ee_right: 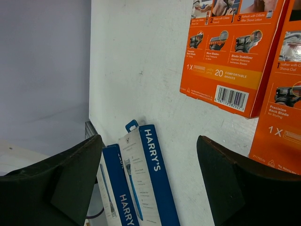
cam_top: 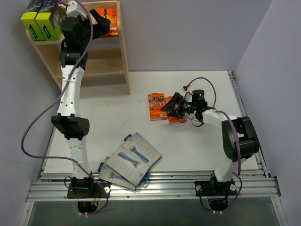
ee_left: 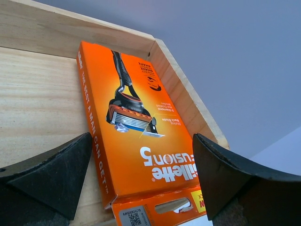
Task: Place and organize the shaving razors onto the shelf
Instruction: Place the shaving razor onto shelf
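The wooden shelf [cam_top: 115,61] stands at the back left. On its top tier lie two black boxes with lime-green sides [cam_top: 40,21] and one orange pack [cam_top: 112,23]. In the left wrist view that orange pack [ee_left: 136,141] lies flat on the shelf board [ee_left: 37,94], against the side panel. My left gripper [ee_left: 141,174] is open, one finger on each side of the pack's near end. Two more orange packs [cam_top: 155,106] [cam_top: 178,116] lie on the table. My right gripper [cam_top: 171,107] hovers open at them, holding nothing. Grey razor cards [cam_top: 138,153] [cam_top: 122,172] lie near the front edge.
The shelf's lower tier [cam_top: 101,61] holds nothing that shows. The white table [cam_top: 197,146] ends in a metal rail [cam_top: 155,181] at the front. Grey walls close in at the back and right. In the right wrist view the grey cards [ee_right: 146,179] lie beyond the fingers.
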Controlling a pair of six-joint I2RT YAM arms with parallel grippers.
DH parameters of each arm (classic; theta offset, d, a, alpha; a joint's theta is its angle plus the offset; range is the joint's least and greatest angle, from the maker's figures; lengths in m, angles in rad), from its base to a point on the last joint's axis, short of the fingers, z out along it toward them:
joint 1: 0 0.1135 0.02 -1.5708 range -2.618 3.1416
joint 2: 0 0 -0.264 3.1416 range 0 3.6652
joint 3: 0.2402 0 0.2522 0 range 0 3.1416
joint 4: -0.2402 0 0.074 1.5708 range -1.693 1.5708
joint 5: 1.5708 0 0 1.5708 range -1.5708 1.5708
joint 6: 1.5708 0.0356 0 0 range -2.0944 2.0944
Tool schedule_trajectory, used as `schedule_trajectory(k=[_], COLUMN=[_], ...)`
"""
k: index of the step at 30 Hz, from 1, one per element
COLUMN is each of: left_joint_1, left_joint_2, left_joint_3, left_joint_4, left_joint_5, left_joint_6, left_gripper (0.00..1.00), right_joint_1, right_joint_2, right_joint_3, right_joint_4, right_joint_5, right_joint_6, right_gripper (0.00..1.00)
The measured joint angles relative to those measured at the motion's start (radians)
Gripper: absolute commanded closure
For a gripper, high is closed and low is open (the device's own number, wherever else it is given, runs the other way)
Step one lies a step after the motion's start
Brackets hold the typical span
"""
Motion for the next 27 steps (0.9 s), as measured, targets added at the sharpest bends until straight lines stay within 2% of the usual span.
schedule_trajectory(k=[14,27], left_joint_1=[0.001,-0.008], left_joint_2=[0.047,0.051], left_joint_3=[0.044,0.051], left_joint_4=[0.045,0.016], left_joint_5=[-0.001,-0.013], left_joint_6=[0.026,0.132], left_gripper=[0.06,0.06], right_joint_1=[0.000,0.000], right_joint_2=[0.002,0.002], right_joint_3=[0.001,0.001], right_joint_4=[-0.003,-0.014], right_joint_5=[0.000,0.001], right_joint_6=[-0.002,-0.016], right_gripper=[0.17,0.16])
